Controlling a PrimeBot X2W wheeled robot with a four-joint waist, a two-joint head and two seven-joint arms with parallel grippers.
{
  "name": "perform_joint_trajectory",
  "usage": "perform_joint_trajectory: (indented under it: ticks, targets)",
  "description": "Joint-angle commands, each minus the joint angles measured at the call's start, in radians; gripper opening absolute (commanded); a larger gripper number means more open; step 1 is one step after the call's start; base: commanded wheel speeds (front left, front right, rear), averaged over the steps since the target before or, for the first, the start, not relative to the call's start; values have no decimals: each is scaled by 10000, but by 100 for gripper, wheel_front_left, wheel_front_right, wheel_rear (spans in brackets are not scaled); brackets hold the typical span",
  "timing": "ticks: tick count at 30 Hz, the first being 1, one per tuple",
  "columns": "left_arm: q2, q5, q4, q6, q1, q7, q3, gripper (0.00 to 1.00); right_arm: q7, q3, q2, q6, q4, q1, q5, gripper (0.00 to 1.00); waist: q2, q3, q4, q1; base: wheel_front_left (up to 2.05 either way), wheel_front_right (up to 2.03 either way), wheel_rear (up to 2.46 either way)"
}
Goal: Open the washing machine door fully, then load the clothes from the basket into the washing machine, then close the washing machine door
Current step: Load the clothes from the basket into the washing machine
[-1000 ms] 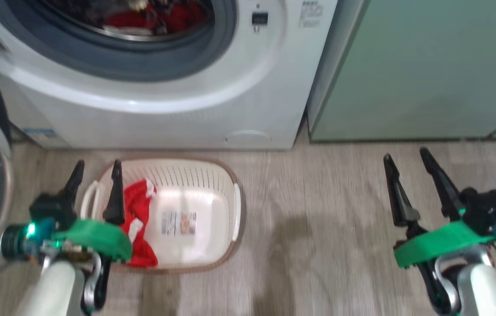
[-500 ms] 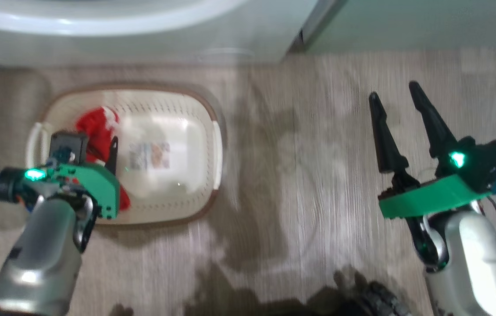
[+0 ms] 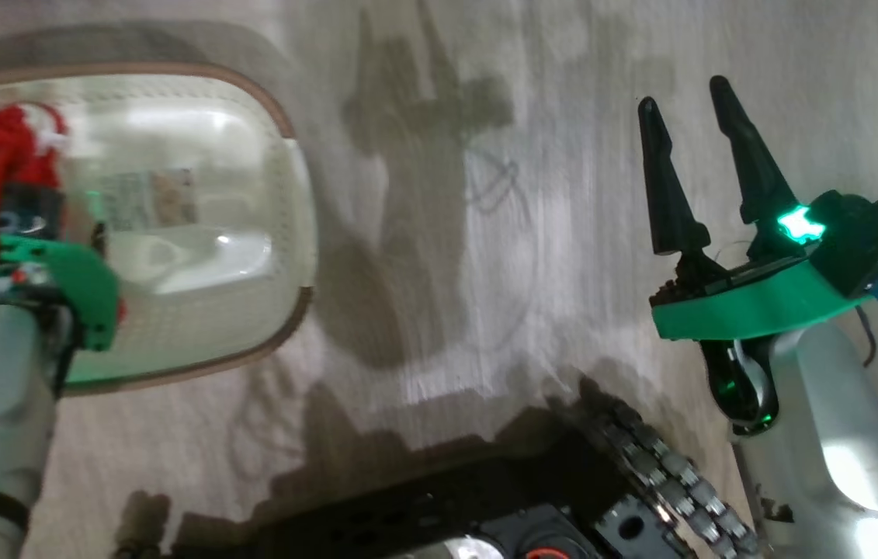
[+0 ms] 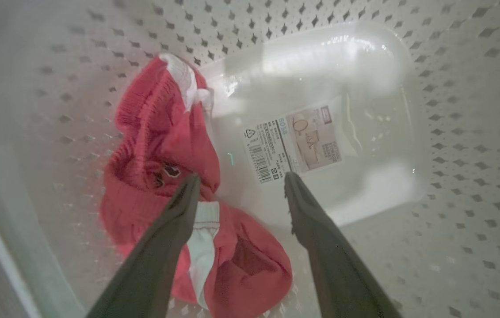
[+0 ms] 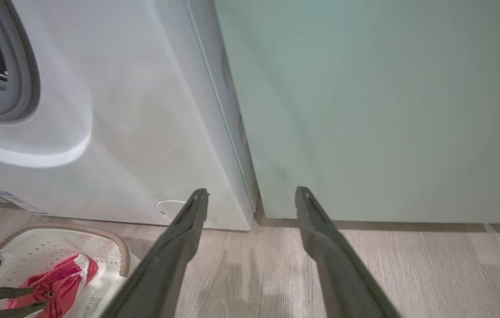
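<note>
**Load step: current pose**

The left hand (image 4: 241, 176) is down inside the cream perforated plastic laundry basket (image 4: 453, 88), fingers spread wide, nothing pinched. One finger overlaps the bright red soft garment with white trim (image 4: 161, 132); the other tip sits by the label sticker (image 4: 296, 143) on the basket bottom. Fabric contact: can't tell. The garment is bunched at centre-left of the left wrist frame, against the basket wall. The right hand (image 3: 682, 91), at the right of the head frame, is spread and empty over the grey wood-look floor (image 3: 485, 233). The right wrist frame has the big white washing machine (image 5: 121, 132) upper left and the pale green cabinet (image 5: 387, 110) on the right.
</note>
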Motion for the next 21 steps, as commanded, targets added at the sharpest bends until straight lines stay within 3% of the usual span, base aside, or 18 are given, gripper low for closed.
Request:
perform_joint_trajectory:
  ticks: [1, 11, 20, 21]
  targets:
    - [611, 16, 180, 66, 55, 81, 329, 100, -122, 234, -18, 0, -141, 191, 164, 100, 0, 714, -668, -2, 0, 0, 0]
    - [1325, -415, 1039, 302, -279, 412, 766, 100, -193, 186, -18, 0, -168, 153, 962, 100, 0, 1682, -1191, -2, 0, 0, 0]
    - [1426, -769, 1492, 432, -438, 473, 974, 100, -195, 317, -18, 0, -286, 150, 1160, 100, 0, 1950, -1307, -2, 0, 0, 0]
    - [1403, -811, 1557, 407, -466, 537, 981, 88, -195, 323, -18, 0, -288, 143, 1159, 100, 0, 1950, -1303, -2, 0, 0, 0]
